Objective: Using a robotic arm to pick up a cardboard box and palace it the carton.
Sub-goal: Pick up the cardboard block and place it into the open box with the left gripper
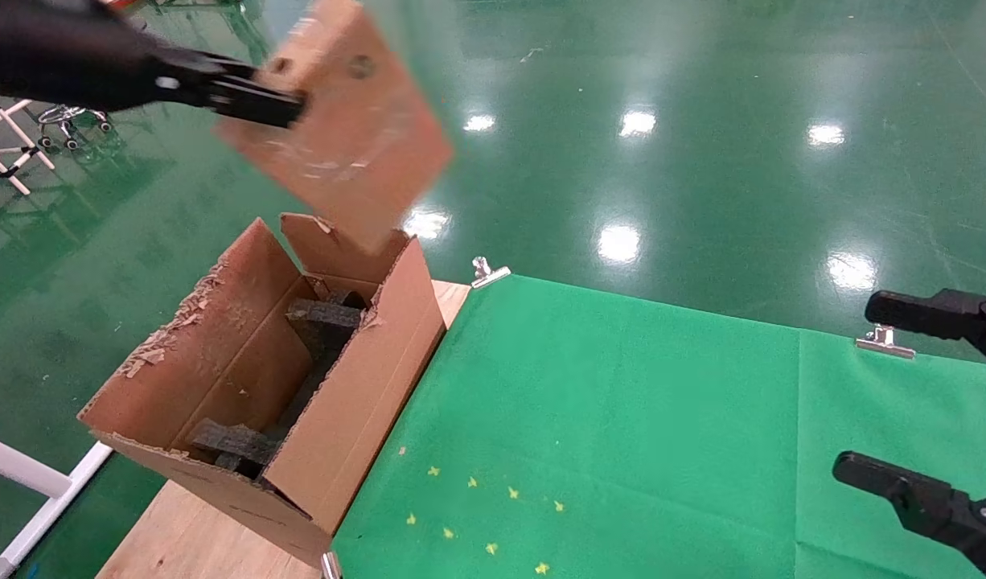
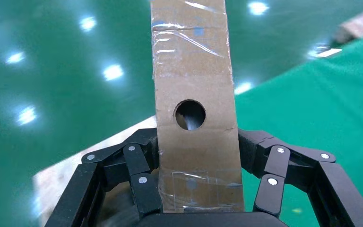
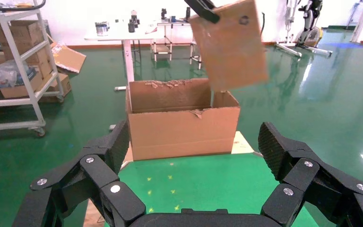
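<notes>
The right gripper [image 3: 196,165] is hanging spread wide over the green cloth [image 3: 203,182]. Beyond it the carton [image 3: 182,127] is standing open, and the box [image 3: 229,45] is hanging tilted above it, pinched by a black finger [image 3: 202,9].

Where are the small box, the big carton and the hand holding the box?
cardboard box [image 1: 356,129], head view, broad face.
carton [image 1: 364,394], head view, outer side wall.
left gripper [image 2: 198,189], left wrist view, between fingertips.
</notes>
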`<act>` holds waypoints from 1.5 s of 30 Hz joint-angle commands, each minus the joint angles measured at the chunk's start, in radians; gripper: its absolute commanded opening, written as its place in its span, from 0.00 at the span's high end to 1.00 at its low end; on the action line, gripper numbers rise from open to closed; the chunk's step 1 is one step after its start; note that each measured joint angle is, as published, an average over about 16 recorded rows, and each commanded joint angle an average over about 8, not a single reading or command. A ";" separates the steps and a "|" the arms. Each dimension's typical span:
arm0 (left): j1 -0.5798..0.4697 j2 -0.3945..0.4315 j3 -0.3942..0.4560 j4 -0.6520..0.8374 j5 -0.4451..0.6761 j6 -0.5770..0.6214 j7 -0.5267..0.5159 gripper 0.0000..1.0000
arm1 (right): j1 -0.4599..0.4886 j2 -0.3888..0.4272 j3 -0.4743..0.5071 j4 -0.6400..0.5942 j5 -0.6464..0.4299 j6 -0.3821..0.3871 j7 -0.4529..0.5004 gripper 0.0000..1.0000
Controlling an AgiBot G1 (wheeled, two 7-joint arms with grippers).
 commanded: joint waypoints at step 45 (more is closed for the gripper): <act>0.150 -0.010 0.009 0.689 0.088 -0.346 0.352 1.00 | 0.000 0.000 0.000 0.000 0.000 0.000 0.000 0.00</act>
